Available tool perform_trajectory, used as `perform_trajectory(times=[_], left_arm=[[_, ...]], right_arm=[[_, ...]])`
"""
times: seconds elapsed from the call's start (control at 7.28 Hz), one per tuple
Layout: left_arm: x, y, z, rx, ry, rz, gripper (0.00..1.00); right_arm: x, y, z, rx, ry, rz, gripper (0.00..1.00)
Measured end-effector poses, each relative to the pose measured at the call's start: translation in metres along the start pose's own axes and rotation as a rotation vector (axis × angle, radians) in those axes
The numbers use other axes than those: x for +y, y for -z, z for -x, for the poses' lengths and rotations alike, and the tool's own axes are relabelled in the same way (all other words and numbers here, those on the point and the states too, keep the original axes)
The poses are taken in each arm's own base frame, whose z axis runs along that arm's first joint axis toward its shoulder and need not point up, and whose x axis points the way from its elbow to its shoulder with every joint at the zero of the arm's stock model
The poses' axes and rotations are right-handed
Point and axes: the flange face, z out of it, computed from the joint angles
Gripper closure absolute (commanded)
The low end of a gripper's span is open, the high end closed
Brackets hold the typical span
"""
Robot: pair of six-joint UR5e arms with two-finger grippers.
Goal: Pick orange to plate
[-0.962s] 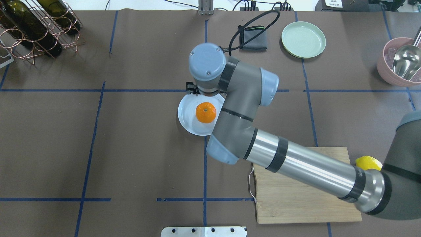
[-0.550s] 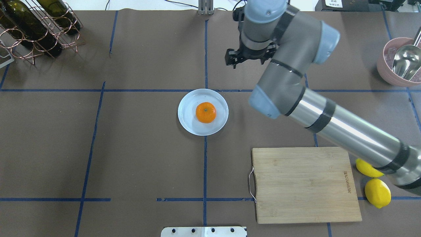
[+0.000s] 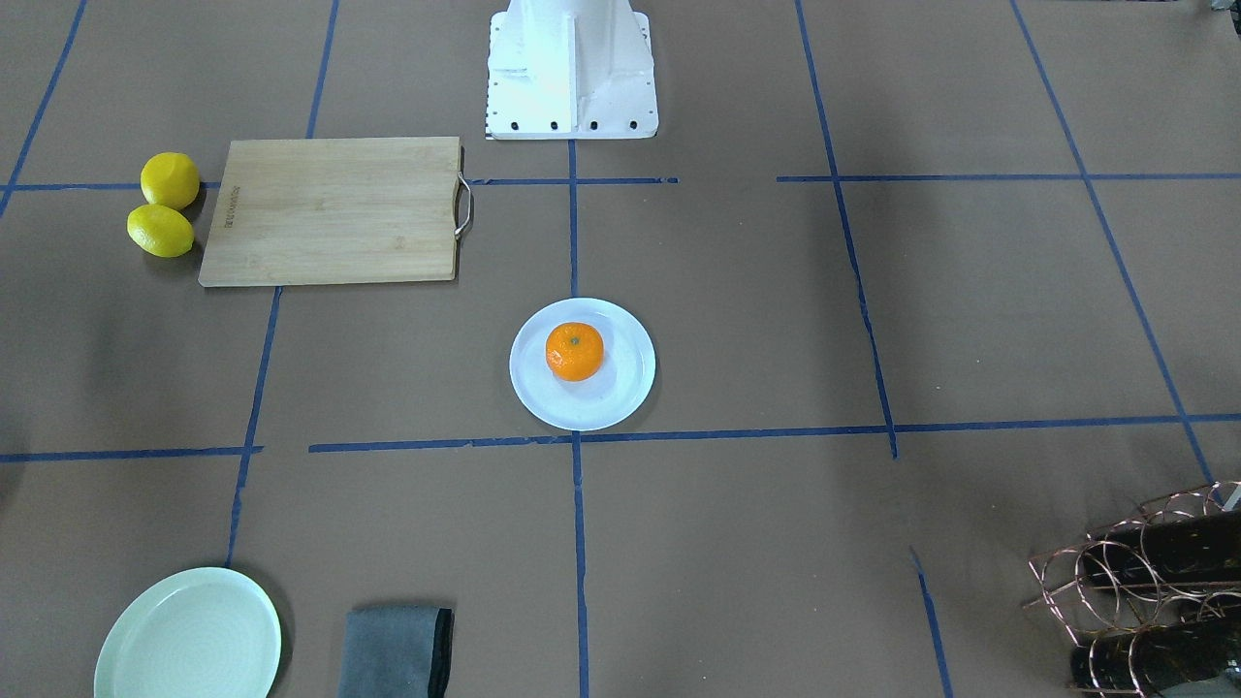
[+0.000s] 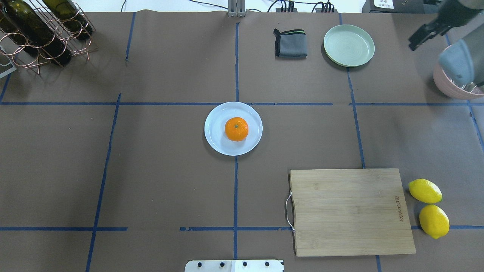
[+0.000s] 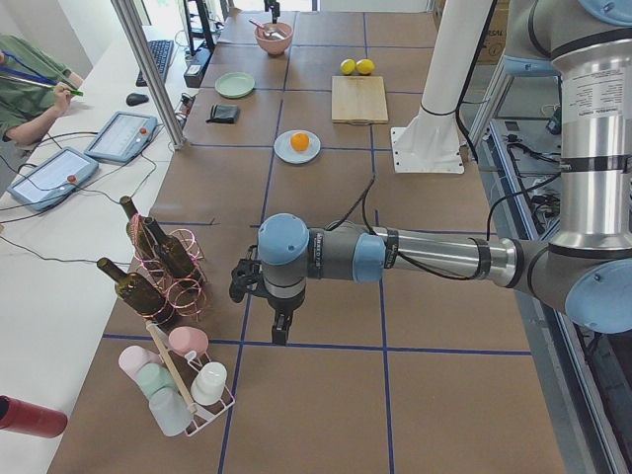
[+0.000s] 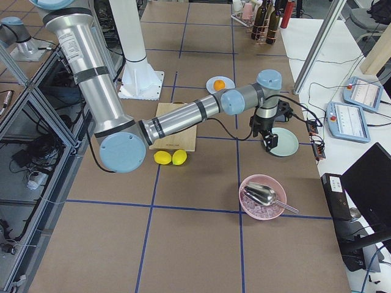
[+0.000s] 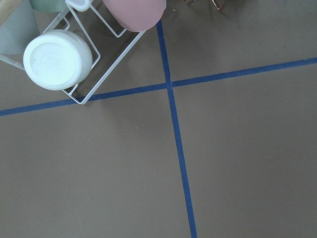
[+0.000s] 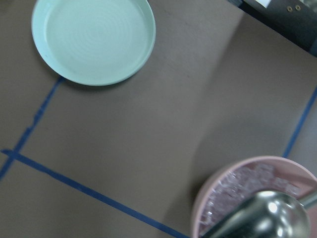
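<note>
resting on the plate (image 4: 214, 133), the orange (image 4: 236, 129), stem upward.

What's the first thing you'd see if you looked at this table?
The bright orange pops out first, sitting in the middle of the pale plate at the table's centre. Next come the two yellow lemons, lying side by side just right of the wooden cutting board in the overhead view.

Silver arm tubes (image 6: 183, 116); blue-capped grey joints (image 5: 284, 237)
</note>
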Motion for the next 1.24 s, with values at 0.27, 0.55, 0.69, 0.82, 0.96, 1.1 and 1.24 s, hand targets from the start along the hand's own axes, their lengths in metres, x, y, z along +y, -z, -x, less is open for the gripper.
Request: perform_trajectory(times=[0.27, 0.55, 0.69, 0.82, 0.96, 1.1, 1.24], left_arm=[[-0.001, 0.001, -0.001, 0.0, 0.005, -0.004, 0.0], [-0.003, 0.005, -0.005, -0.002, -0.009, -0.014, 0.0], [-0.004, 0.007, -0.007, -0.002, -0.015, -0.017, 0.0], [-0.004, 0.008, -0.008, -0.002, -0.017, -0.019, 0.0], [-0.003, 0.007, -0.007, -0.002, -0.015, -0.016, 0.0], [0.001, 0.005, -0.006, -0.002, -0.01, -0.011, 0.0], [0.007, 0.003, -0.004, -0.003, -0.005, -0.006, 0.0]], right_arm=[[0.132, -0.029, -0.088, 0.03, -0.077, 0.036, 0.0], [0.197, -0.035, -0.112, -0.026, -0.163, 0.024, 0.0], [0.201, -0.025, -0.111, -0.067, -0.202, 0.029, 0.0], [0.201, -0.015, -0.106, -0.091, -0.228, 0.04, 0.0], [0.202, -0.01, -0.103, -0.102, -0.241, 0.049, 0.0], [0.204, -0.009, -0.102, -0.109, -0.247, 0.053, 0.0], [0.205, -0.01, -0.102, -0.113, -0.251, 0.056, 0.0]])
